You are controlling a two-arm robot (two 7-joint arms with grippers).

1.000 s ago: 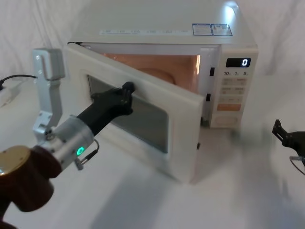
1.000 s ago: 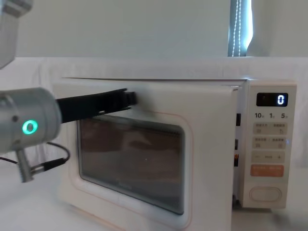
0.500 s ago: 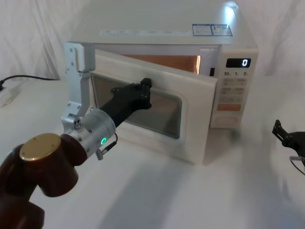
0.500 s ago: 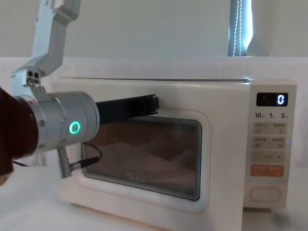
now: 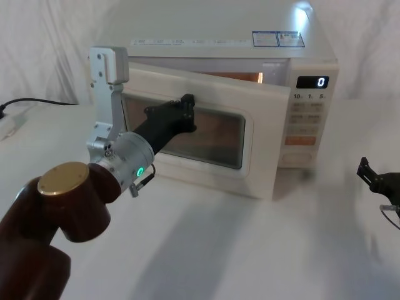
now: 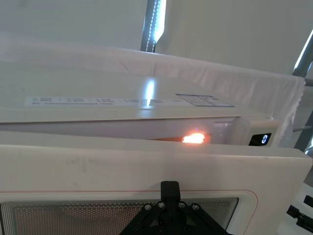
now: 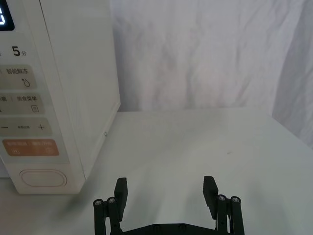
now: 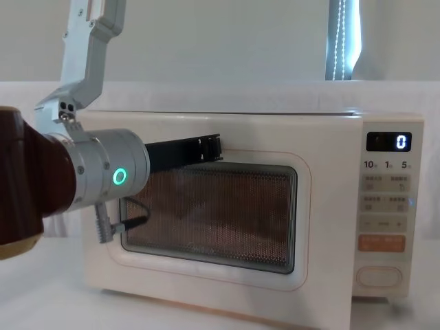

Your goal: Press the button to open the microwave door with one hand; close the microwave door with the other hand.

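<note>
The left hand [image 5: 186, 112] presses its black tip against the microwave door [image 5: 262, 150], just above the dark window; its fingers are shut; the door stands slightly ajar ahead of it. The right hand [image 7: 166, 191] hangs open near the button [image 7: 43, 177]. The door looks rigid, smooth and hinged; a flat push on its frame seems safest.

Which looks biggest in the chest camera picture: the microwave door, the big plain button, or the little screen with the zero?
1. The microwave door looks far the biggest.
2. The button and the screen look about alike, so I won't rank them.
</note>
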